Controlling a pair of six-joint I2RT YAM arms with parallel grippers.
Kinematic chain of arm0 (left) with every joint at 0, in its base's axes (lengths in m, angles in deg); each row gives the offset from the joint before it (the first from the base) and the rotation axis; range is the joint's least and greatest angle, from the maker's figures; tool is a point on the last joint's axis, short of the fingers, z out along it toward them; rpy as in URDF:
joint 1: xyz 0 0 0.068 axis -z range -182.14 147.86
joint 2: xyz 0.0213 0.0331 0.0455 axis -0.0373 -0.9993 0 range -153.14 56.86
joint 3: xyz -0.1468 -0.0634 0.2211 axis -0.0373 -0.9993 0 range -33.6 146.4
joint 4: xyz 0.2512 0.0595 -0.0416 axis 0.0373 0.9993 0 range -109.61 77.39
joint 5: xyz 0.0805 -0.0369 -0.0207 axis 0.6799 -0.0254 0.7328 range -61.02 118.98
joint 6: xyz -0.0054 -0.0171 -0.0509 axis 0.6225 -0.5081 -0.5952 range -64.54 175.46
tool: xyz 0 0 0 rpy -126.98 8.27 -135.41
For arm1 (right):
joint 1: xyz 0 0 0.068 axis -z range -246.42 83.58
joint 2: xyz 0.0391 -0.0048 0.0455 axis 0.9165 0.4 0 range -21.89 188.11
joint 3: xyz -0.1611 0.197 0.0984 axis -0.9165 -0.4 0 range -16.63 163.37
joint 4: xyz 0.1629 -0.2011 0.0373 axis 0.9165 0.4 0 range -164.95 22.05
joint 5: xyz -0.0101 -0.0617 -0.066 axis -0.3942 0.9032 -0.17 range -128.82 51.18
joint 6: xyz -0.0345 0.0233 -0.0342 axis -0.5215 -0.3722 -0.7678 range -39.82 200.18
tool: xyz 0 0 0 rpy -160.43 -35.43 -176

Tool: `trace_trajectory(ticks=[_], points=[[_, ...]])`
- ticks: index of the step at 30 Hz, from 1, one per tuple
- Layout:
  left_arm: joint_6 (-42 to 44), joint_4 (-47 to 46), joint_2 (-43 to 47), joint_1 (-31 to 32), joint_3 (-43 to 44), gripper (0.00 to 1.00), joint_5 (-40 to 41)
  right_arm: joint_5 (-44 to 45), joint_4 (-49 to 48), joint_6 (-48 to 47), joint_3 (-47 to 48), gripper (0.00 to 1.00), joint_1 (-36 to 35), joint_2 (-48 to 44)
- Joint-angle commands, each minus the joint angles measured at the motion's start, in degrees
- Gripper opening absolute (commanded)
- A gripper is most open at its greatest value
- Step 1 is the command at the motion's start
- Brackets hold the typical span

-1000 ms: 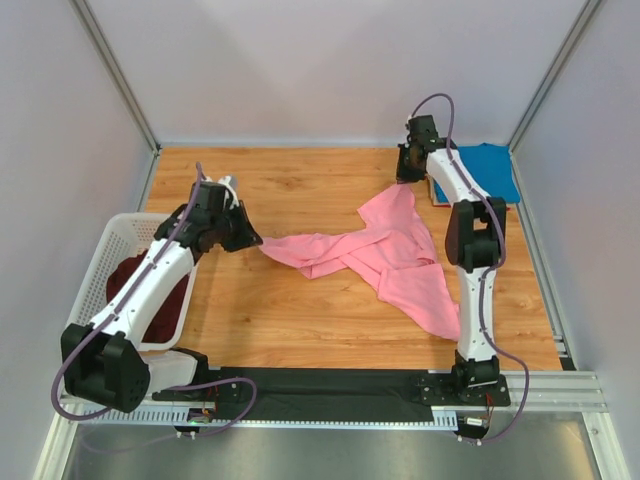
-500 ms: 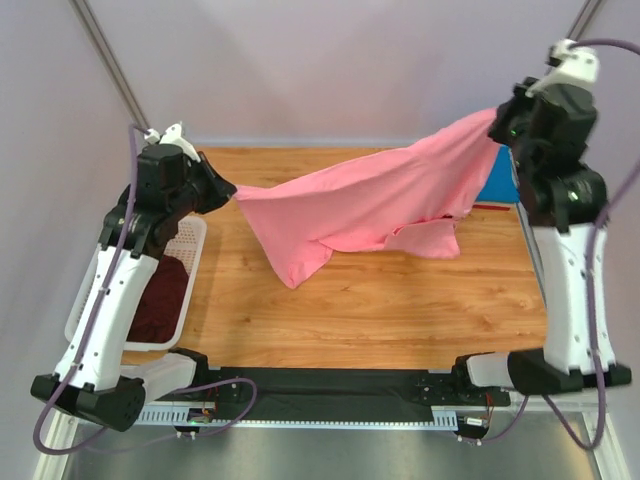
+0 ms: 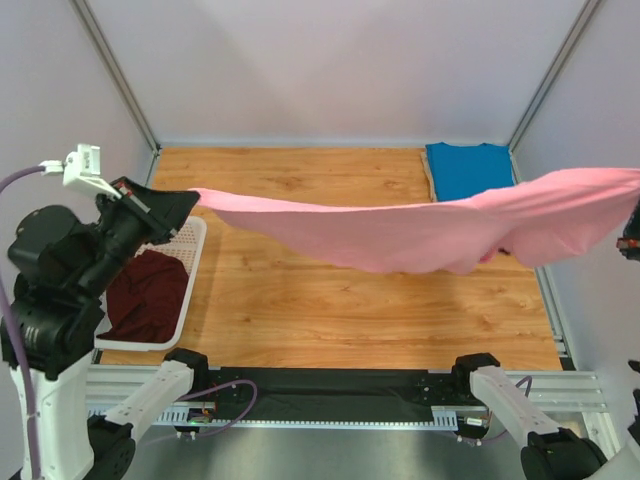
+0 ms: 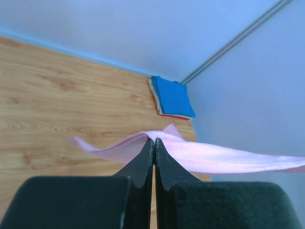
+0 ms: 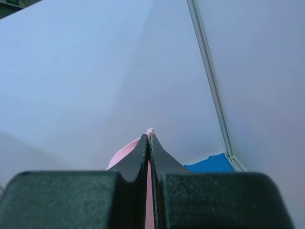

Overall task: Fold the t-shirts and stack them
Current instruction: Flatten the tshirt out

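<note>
The bright pink t-shirt [image 3: 420,235] hangs in the air above the wooden table [image 3: 300,310], stretched out nearly flat between the two raised arms and touching nothing below it. The left gripper [image 4: 154,140] is pinched closed on one edge of the shirt; in the left wrist view its black fingers [image 4: 143,162] meet with only a thin seam between them, and the pink cloth runs out from their tips to the right. The right gripper [image 5: 149,137] is likewise clamped on the opposite edge of the shirt, with a small fold of pink fabric showing just past its closed tips; in the top view this gripper sits at the very right border and is mostly cut off. The middle of the shirt sags slightly, and its lower hem droops a little toward the right side. The blue t-shirt [image 3: 468,168] lies folded flat in the far right corner of the table, well apart from the pink one. The dark maroon t-shirt [image 3: 148,295] lies crumpled inside the white lattice basket [image 3: 195,262], which stands at the left side of the table, beneath the left arm.
</note>
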Motion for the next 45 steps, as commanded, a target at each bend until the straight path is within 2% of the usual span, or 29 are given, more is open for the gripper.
trace_trajectory(ticks=[1,4,8,12,13,16,20,27,36,39,42,45], points=[[-1.6,3.0,1.1,-0.3,4.0,0.00,-4.2,-1.7,5.2,0.4,5.1,0.00,0.1,-0.8],[-1.6,6.1,1.3,-0.3,8.1,0.00,-5.5,-3.5,6.8,1.4,8.8,0.00,0.1,-2.5],[-0.3,9.8,1.1,-0.3,11.2,0.00,-4.9,-5.8,4.6,0.9,7.1,0.00,0.1,-4.7],[2.4,10.1,0.3,-0.3,7.4,0.00,-3.0,-8.4,3.1,-2.0,0.1,0.00,0.0,-4.4],[3.2,9.9,-0.1,-0.3,5.8,0.00,-1.0,-8.9,2.0,-2.6,-5.2,0.00,0.1,-4.3],[5.5,10.0,-0.3,-0.3,1.3,0.00,4.3,-11.1,-0.6,-2.5,-11.6,0.00,0.0,-4.0],[8.2,8.5,-0.4,-0.3,0.1,0.00,8.3,-17.0,-7.4,-2.0,-16.0,0.00,0.0,-3.3],[8.6,6.6,0.2,-0.3,4.2,0.00,9.5,-19.8,-6.2,-1.8,-10.0,0.00,0.0,-0.5],[7.7,9.2,3.9,-0.3,6.5,0.00,4.6,-23.9,-0.5,0.3,-7.3,0.00,0.0,-6.4],[6.2,12.3,6.0,-0.3,7.6,0.00,5.9,-23.6,3.6,0.3,-4.2,0.00,0.1,-7.8],[6.4,19.3,5.4,-0.3,12.1,0.00,9.3,-22.7,9.0,1.3,-0.5,0.00,0.1,-8.5],[6.3,22.8,4.5,-0.3,14.8,0.00,8.3,-23.4,12.7,1.9,2.2,0.00,0.0,-8.5]])
